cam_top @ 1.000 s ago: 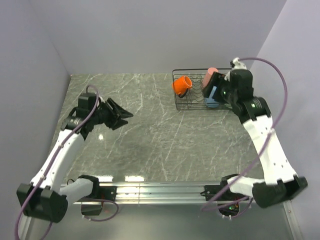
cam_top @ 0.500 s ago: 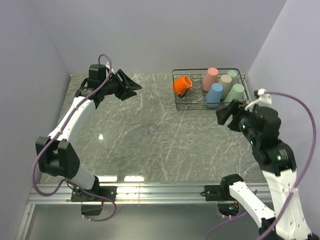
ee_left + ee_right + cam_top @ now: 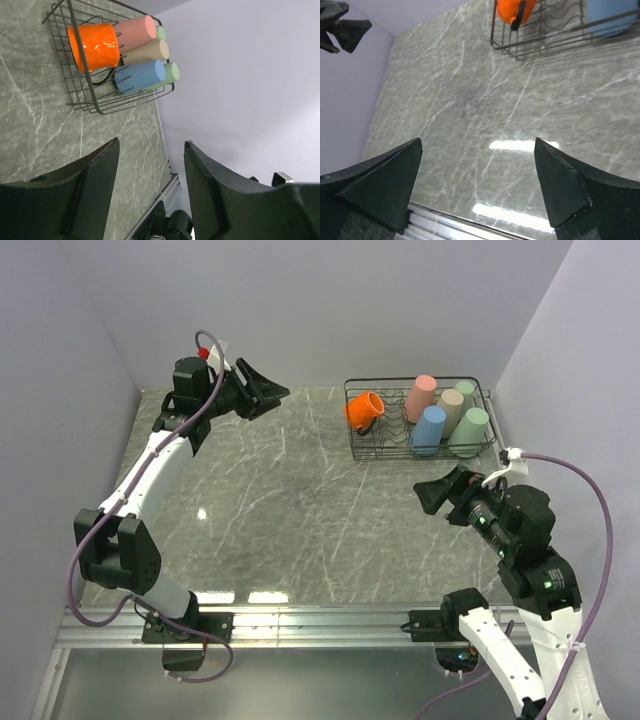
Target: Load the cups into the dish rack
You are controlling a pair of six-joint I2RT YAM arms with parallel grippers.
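Note:
The black wire dish rack (image 3: 357, 452) stands at the back right of the table. In it are the orange mug (image 3: 364, 410), the salmon pink cup (image 3: 420, 397), the light blue cup (image 3: 429, 429), the beige cup (image 3: 450, 410) and two pale green cups (image 3: 470, 431) (image 3: 466, 391). The left wrist view shows the rack (image 3: 80, 97) with the orange mug (image 3: 95, 46) and the other cups. My left gripper (image 3: 268, 398) is open and empty, raised at the back left. My right gripper (image 3: 432, 494) is open and empty, raised in front of the rack.
The grey marble table (image 3: 300, 510) is bounded by lilac walls on the left, back and right. A metal rail (image 3: 320, 620) runs along the near edge, where both arm bases stand.
My right gripper left the rack and pulled back towards the near right, now open and empty. My left gripper rose and swung from the mid left to the back left.

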